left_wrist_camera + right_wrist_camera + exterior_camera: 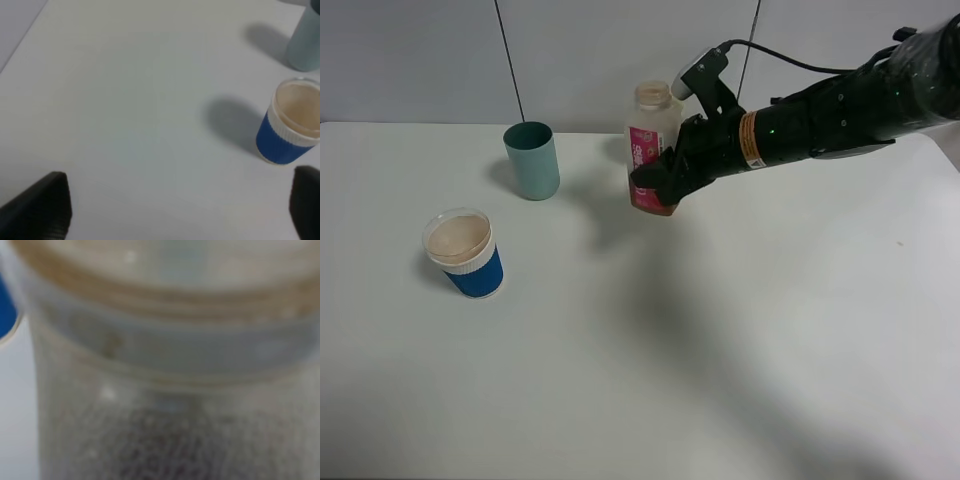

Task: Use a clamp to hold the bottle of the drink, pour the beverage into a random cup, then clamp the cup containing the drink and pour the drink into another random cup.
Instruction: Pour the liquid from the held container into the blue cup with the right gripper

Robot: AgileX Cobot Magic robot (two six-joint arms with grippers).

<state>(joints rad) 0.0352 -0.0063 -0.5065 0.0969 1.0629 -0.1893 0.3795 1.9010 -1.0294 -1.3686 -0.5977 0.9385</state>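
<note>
**Bottle clamped low and upright in right gripper, both cups apart on the table**

Bottle (165, 390) fills the right wrist view, so close it blurs: wide neck and translucent wall only. From the high camera the right gripper (657, 192) is clenched on its lower body, across the pink-red label. The low grip probably leaves the neck free for pouring. A little dark brown beverage (658, 207) sits at the bottom. Long axis is near vertical, neck pointing up, so nothing can spill yet. The base hangs clear of the table (740, 360).

The bottle is held above the back of the table, near the teal cup (532, 160) on its left. The blue-sleeved cup (465, 255) is well apart, nearer the front left. Both cups are upright, mouths up, ready to receive. The blue-sleeved cup looks pale tan inside, contents unclear.

Left gripper (172, 210) hangs above the table with jaws spread, grasping nothing, that cup just beside one finger in its view. Judged step: carry the bottle to a cup and tip it
</note>
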